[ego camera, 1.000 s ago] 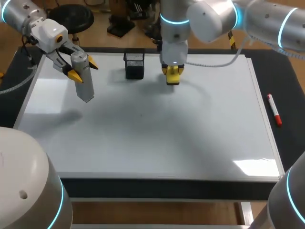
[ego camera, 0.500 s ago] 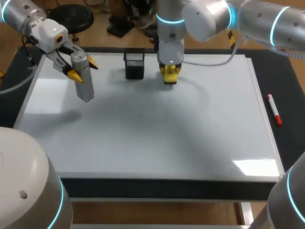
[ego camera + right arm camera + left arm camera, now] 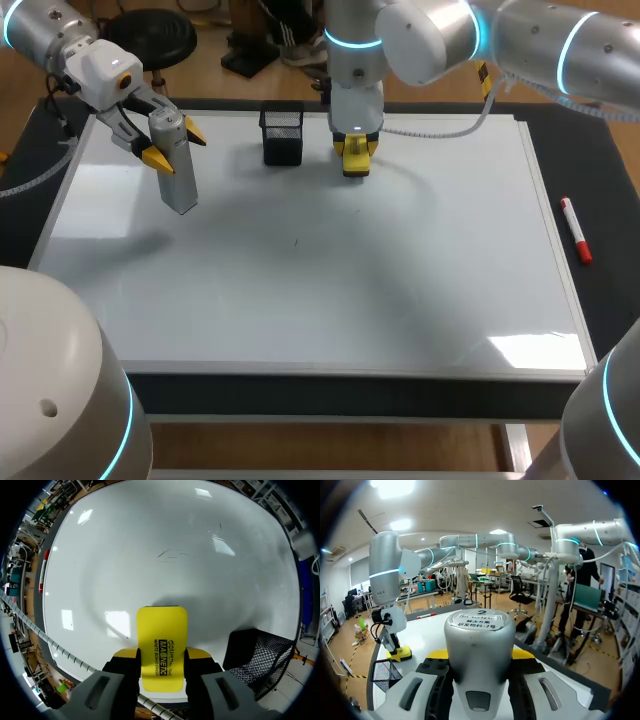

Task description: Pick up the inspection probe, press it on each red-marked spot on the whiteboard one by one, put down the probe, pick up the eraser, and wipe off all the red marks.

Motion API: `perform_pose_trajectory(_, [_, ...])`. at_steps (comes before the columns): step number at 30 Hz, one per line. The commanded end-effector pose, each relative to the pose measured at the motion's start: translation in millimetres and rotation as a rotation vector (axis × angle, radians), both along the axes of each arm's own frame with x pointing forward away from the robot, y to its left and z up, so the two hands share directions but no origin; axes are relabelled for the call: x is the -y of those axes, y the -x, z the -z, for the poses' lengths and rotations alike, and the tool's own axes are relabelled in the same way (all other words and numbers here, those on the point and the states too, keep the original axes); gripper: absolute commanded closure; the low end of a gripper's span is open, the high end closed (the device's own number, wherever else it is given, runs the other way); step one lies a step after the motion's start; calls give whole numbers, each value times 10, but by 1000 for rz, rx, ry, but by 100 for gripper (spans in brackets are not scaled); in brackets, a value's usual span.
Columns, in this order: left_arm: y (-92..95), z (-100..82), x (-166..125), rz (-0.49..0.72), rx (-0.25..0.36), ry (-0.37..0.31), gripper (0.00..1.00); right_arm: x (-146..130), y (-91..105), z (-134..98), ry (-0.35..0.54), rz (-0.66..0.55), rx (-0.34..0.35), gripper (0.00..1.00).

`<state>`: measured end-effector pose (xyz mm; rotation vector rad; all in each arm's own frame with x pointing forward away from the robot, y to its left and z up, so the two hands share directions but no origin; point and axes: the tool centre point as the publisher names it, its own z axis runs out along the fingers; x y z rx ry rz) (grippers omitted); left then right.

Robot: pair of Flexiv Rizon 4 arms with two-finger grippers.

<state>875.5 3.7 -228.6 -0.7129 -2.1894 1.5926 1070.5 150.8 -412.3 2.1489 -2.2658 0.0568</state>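
Observation:
The grey inspection probe (image 3: pixel 179 178) hangs tilted above the whiteboard's (image 3: pixel 330 290) far left part, with my left gripper (image 3: pixel 173 144) shut on its upper end. The left wrist view shows the probe's rounded cap (image 3: pixel 479 630) clamped between the fingers of the left gripper (image 3: pixel 480 656). My right gripper (image 3: pixel 356 152) is shut on the yellow eraser (image 3: pixel 355 166), which rests on the board near its far edge. In the right wrist view the eraser (image 3: pixel 162 642) sticks out between the yellow tips of the right gripper (image 3: pixel 161 655). I see no red marks on the whiteboard (image 3: pixel 150 545).
A black mesh holder (image 3: pixel 282 136) stands on the board just left of the eraser, also seen as the mesh holder (image 3: pixel 255 655) beside the right gripper. A red marker (image 3: pixel 575 230) lies off the board's right edge. Faint dark scratches (image 3: pixel 170 555) sit mid-board.
My right arm has slid the eraser slightly left and toward the far edge. The left arm and the probe have not moved.

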Motion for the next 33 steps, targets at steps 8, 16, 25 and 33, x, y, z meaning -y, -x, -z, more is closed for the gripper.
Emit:
perform_pose_trajectory(8, [4,-18,2,0,0,-3,100,-29,-84,59,7,12,-6,100])
perform_pose_trajectory(16, [4,-18,2,0,0,-3,100,-39,-103,98,16,26,-7,71])
perform_pose_trajectory(25, [4,-18,2,0,0,-3,100,49,-86,58,16,62,1,40])
perform_pose_trajectory(33, [4,-18,2,0,0,-3,100,245,-32,-79,-7,174,13,0])
